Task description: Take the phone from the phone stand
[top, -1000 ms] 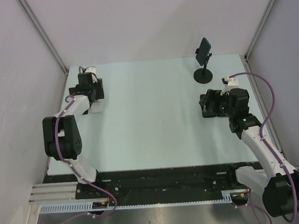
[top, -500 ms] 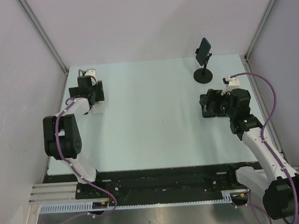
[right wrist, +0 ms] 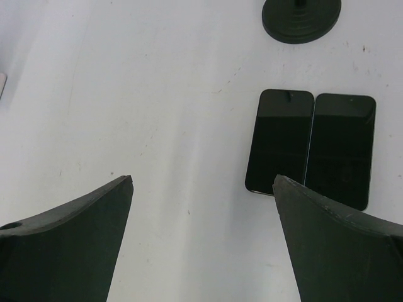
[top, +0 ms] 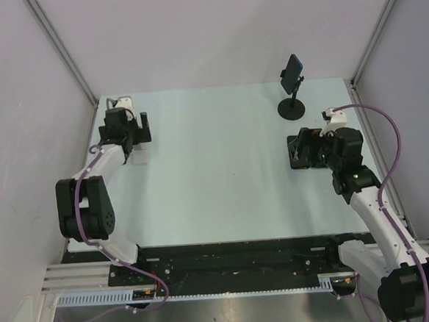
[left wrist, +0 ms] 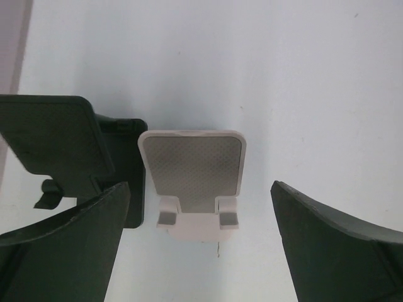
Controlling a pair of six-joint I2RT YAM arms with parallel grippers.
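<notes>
looked to be at the approach step, with no lift made yet. took the pale table (top: pixel 215 176) first, with the stand (top: pixel 292 107) at its far right as the marker. well left of the stand, saw the left gripper (left wrist: pixel 201 245) with jaws wide apart and empty over a white cradle (left wrist: pixel 192 182) and a black cradle (left wrist: pixel 69 148) right beside it. just on the near side of the stand, saw the right gripper (right wrist: pixel 201 245), jaws apart and empty, above two flat phones (right wrist: pixel 280 139) side by side. spotted the phone (top: pixel 291 71) up on the stand's post, tilted. judged the next move to call for raising the right gripper toward the stand and closing across the phone's edges.
</notes>
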